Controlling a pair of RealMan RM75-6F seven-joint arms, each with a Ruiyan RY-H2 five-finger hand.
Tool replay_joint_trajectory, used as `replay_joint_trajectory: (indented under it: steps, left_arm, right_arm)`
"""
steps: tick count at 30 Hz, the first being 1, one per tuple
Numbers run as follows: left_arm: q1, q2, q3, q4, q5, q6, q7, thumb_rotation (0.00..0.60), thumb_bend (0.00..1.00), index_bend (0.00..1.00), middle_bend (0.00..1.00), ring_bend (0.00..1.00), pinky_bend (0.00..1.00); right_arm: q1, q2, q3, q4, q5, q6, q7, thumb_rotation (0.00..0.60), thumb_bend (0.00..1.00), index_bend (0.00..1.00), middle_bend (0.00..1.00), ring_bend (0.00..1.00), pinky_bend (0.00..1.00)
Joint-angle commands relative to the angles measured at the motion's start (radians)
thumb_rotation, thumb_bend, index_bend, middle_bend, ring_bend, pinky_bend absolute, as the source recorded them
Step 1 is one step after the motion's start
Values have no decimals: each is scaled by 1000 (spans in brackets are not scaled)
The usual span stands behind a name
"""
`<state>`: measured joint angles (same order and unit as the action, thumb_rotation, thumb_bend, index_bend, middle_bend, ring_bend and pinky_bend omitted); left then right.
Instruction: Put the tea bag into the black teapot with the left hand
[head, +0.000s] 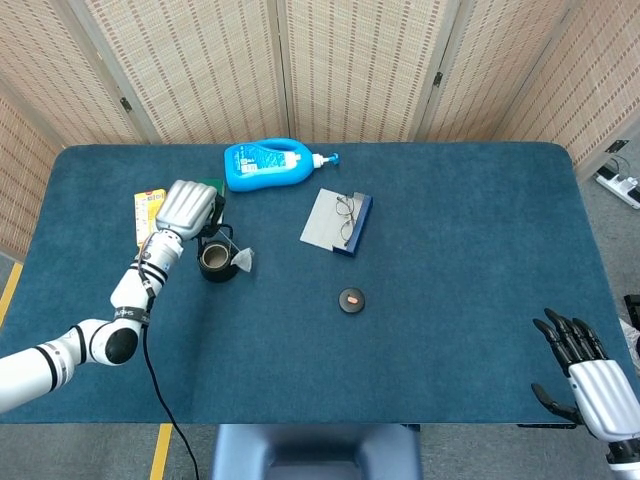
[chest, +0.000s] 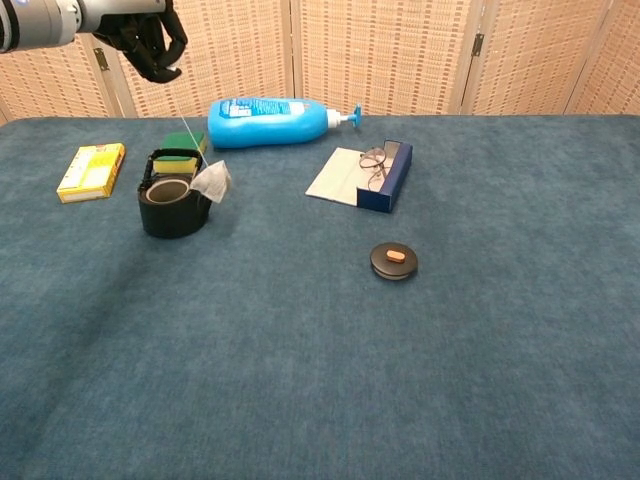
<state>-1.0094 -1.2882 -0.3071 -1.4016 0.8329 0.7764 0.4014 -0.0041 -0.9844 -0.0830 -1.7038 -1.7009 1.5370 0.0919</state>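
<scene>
One risk: the left hand (chest: 150, 40), pinching the string, dangles the tea bag (chest: 211, 182) just right of the teapot (chest: 172, 205), so lowering now would drop it outside; the right hand (head: 592, 378) holds nothing, fingers apart.

- from the head view we look steeply down from high up, seeing the whole table (head: 450, 250).
- from the chest view we look lower and nearer, across the table toward the screen (chest: 400, 50).
- both share the black teapot (head: 215, 260) and blue bottle (head: 265, 165).

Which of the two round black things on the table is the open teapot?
The black teapot under the left hand, open-topped with a handle; the black disc is flat with an orange spot.
</scene>
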Motion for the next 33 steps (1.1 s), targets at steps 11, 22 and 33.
replay_joint_trajectory:
  steps: [11, 22, 33]
  left_arm:
    - [5, 33, 23, 13, -9, 7, -31, 600, 523, 699, 1000, 1000, 1000]
    - [8, 44, 37, 37, 20, -9, -78, 600, 526, 701, 1000, 1000, 1000]
    - [41, 103, 45, -3, 57, 7, -128, 600, 527, 702, 1000, 1000, 1000]
  right_arm:
    - [10, -4, 6, -8, 20, -30, -17, 600, 320, 0, 0, 0, 0]
    - [7, -16, 12, -19, 34, -35, -54, 600, 320, 0, 0, 0, 0]
    - [19, -25, 15, -28, 46, -65, -83, 600, 321, 0, 0, 0, 0]
